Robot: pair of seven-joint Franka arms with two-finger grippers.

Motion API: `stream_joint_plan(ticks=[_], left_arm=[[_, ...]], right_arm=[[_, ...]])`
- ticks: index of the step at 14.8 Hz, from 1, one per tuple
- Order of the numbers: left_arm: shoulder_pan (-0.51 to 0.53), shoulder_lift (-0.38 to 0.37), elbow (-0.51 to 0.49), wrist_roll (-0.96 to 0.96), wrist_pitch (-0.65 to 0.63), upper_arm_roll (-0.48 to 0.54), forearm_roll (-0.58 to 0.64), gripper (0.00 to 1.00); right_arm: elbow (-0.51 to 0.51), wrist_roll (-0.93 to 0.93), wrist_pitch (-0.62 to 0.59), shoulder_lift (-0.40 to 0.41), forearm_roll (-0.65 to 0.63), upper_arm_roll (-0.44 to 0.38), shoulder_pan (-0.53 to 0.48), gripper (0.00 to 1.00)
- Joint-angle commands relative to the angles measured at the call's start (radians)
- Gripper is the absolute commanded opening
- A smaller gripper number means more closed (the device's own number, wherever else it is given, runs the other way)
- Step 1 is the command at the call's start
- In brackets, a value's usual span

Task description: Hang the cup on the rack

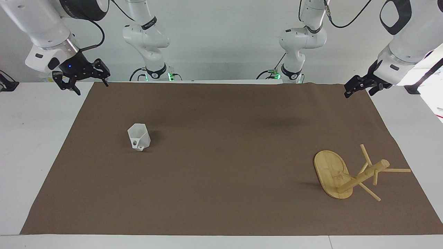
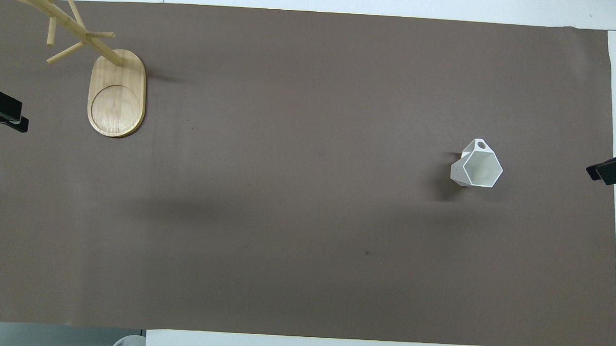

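Observation:
The white faceted cup (image 1: pixel 139 137) stands upright on the brown mat toward the right arm's end, its pierced handle on the side away from the robots; it also shows in the overhead view (image 2: pixel 476 167). The bamboo rack (image 1: pixel 346 174) stands on its oval base toward the left arm's end, with thin pegs off its post; in the overhead view its base (image 2: pixel 117 92) shows too. My right gripper (image 1: pixel 90 87) is open and empty, raised over the mat's edge at its own end, well apart from the cup. My left gripper (image 1: pixel 359 92) is open and empty, waiting raised over the mat's edge, apart from the rack.
The brown mat (image 1: pixel 221 166) covers most of the white table (image 1: pixel 31 138). The arm bases stand along the robots' edge. Only the grippers' tips show at the sides of the overhead view (image 2: pixel 608 170).

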Motion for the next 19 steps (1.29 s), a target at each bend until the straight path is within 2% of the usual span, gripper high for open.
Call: stream_joint_plan(ticks=[1,6,10,14,16,19], left_arm=[[0.015,-0.012,-0.018,0.013,0.003,-0.011,0.018,1.0],[0.015,-0.012,-0.018,0.013,0.003,-0.011,0.018,1.0],[0.015,-0.012,-0.018,0.013,0.003,-0.011,0.018,1.0],[0.015,-0.012,-0.018,0.013,0.003,-0.011,0.018,1.0],[0.015,-0.011,-0.018,0.013,0.003,-0.011,0.018,1.0],[0.015,-0.012,-0.018,0.013,0.003,-0.011,0.018,1.0]], right_arm=[[-0.025,-0.282,0.043,0.01,0.097,-0.002,-0.026,1.0],[-0.03,-0.759,0.063,0.116,0.343,-0.002,-0.134,1.0],[-0.079,-1.089,0.059,0.22,0.556,-0.002,-0.252,1.0],[-0.145,-1.321,0.049,0.3,0.765,-0.002,-0.3,1.0],[-0.151,-1.455,0.028,0.385,0.854,-0.002,-0.329,1.0],[-0.154,-1.595,-0.032,0.47,0.897,-0.002,-0.381,1.0]])
